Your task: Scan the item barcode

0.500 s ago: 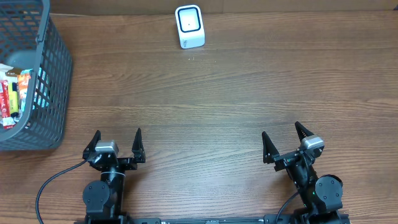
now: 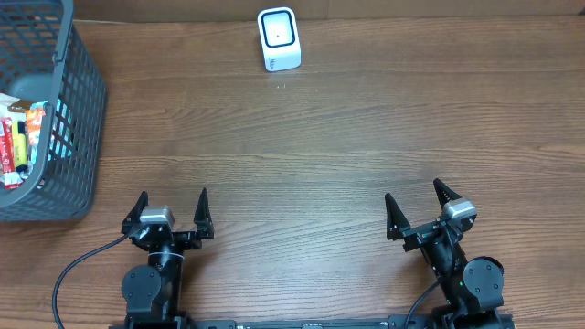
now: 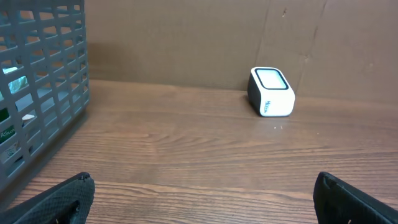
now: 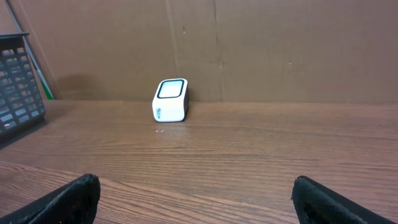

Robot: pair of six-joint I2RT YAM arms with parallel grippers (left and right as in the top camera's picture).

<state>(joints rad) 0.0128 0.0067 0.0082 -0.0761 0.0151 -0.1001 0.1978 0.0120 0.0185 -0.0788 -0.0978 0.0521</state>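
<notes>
On the wooden table (image 2: 347, 137), the left gripper (image 2: 172, 196) and right gripper (image 2: 412, 189) are seen spread wide, empty, well apart from the scanner (image 2: 279, 38).

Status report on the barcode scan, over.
Left hand open, empty. Right hand open, empty. Items in basket, far left; scanner at far edge. Nothing in the way.
</notes>
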